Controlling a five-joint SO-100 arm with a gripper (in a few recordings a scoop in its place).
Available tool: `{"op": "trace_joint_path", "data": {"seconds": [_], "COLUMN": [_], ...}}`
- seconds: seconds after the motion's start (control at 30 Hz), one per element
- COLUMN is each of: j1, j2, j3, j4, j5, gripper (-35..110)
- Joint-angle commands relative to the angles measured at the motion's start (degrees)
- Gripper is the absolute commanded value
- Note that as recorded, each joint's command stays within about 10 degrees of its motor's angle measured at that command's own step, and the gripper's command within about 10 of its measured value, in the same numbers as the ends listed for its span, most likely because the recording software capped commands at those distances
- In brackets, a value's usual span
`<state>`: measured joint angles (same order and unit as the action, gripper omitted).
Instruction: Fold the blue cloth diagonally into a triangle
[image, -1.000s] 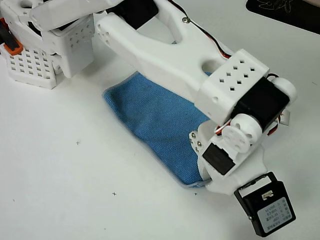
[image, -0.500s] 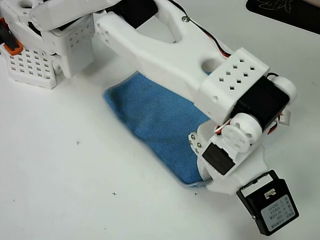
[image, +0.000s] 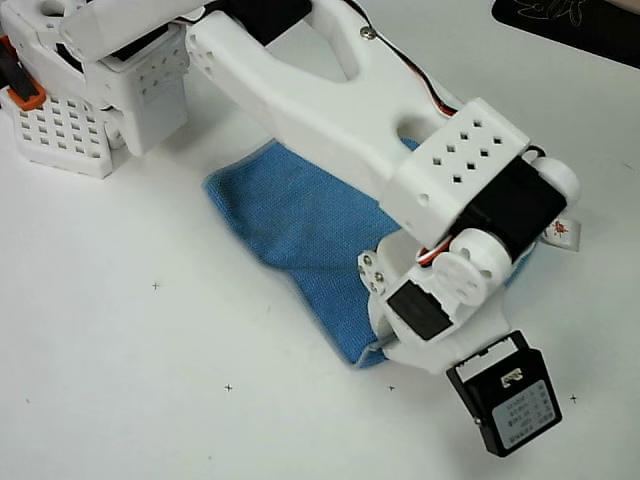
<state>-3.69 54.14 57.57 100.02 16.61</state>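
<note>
From overhead I see the arm (image: 330, 95) over the cloth (image: 290, 215); the gripper (image: 385, 345) is shut

You have a white tabletop (image: 130, 400) with small cross marks. The cloth (image: 290, 215) lies creased on it, its near edge pinched in the pincer (image: 385, 345). A black mat (image: 570, 25) sits well beyond, at the far corner.

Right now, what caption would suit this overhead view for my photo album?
White robot arm reaching across a blue cloth on a white table, its wrist covering the cloth's near corner.
</note>
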Motion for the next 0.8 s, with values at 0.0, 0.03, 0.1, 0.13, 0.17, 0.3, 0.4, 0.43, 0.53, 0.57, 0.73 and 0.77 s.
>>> {"op": "trace_joint_path", "data": {"seconds": [0.0,0.03,0.1,0.13,0.17,0.3,0.4,0.43,0.53,0.57,0.73,0.77], "j1": [-1.3,-1.4,-1.6,-1.6,-1.6,-1.0,0.2,0.3,0.2,-0.1,-1.8,-2.0], "j2": [10.0,10.6,11.8,12.3,12.7,14.2,15.4,15.8,17.2,17.6,20.2,20.6], "j3": [3.5,4.2,4.7,4.7,4.7,1.0,-2.4,-3.2,-4.5,-4.4,-3.7,-4.2], "j4": [1.8,2.0,2.5,2.5,2.5,2.6,2.8,2.9,3.0,3.0,3.0,3.0], "j5": [1.1,1.2,1.2,1.0,0.9,-1.8,-4.4,-4.9,-5.8,-5.8,-5.3,-5.4], "gripper": [0,0,0,0,0,0,0,0,0,0,0,0]}}
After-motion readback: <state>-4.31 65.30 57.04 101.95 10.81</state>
